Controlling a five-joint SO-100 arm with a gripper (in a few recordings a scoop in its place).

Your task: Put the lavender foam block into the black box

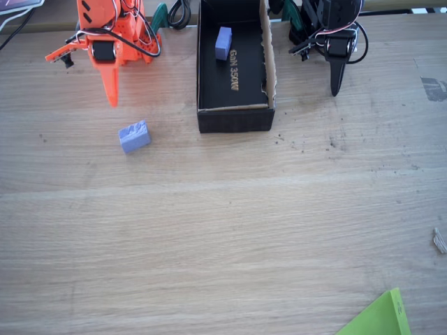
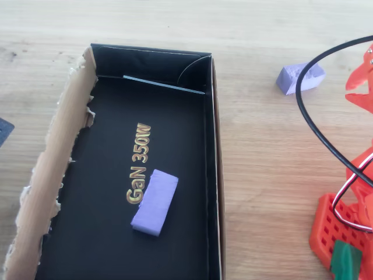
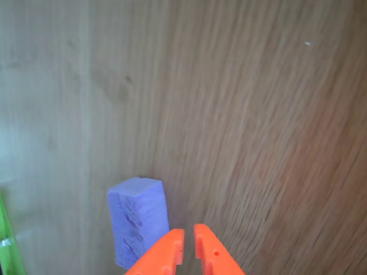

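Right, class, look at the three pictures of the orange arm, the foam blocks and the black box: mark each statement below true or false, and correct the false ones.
1. The lavender foam block with the jagged face lies on the table, outside the black box. True.
2. The black box has nothing in it. False: a smooth lavender block lies on its floor beside the gold lettering.
3. The gripper is holding the lavender foam block. False: its fingertips are nearly together and hold nothing; the block sits beside them on the wood.
4. One long side of the box has a torn brown edge. True.
5. In the fixed view the jagged block lies right of the box. False: it lies left of it.
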